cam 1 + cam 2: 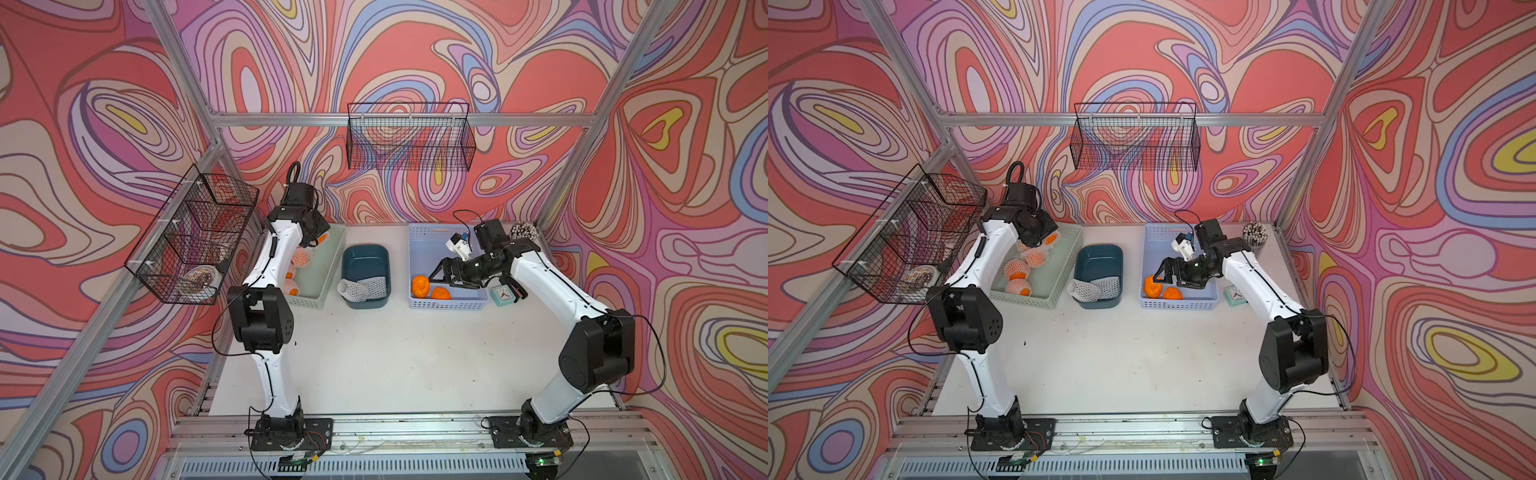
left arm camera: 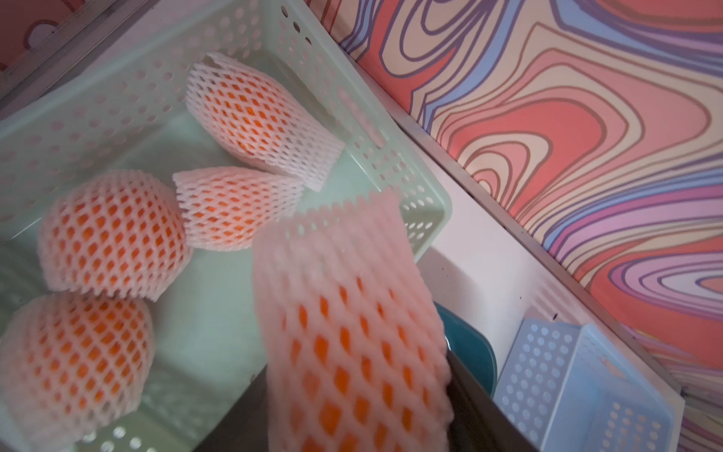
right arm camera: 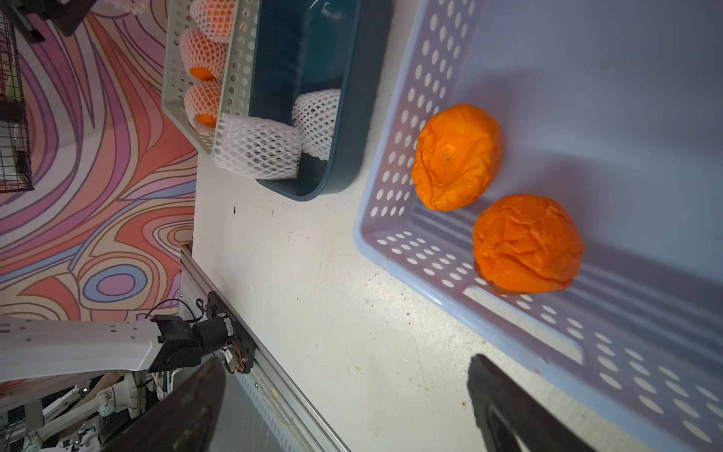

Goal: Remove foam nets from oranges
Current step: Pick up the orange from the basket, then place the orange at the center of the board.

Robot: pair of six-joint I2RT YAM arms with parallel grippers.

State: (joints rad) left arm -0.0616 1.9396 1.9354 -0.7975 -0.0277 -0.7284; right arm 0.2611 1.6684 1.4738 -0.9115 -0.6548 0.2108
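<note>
Left pincer (image 1: 1042, 235) – closed on a netted orange (image 2: 352, 332), which I hold raised over the far end of the green basket (image 2: 352, 98). A dark finger shows on each side of the net; the rest of the grip is hidden behind the fruit.

Four more oranges lie in that basket, each in its foam net: (image 2: 258, 113), (image 2: 234, 207), (image 2: 113, 231), (image 2: 74, 352).

Right pincer (image 3: 348, 364) – jaws wide apart, nothing between them. It hangs at the near end of the blue basket (image 3: 391, 250), close to two bare oranges (image 3: 457, 156) (image 3: 528, 242) lying side by side inside.

Between the two baskets on the tabletop (image 1: 395, 353) stands a teal tub (image 3: 297, 47). It holds two empty nets: one (image 3: 256, 146) draped on its near rim, the other (image 3: 317, 121) inside, just beside it.
</note>
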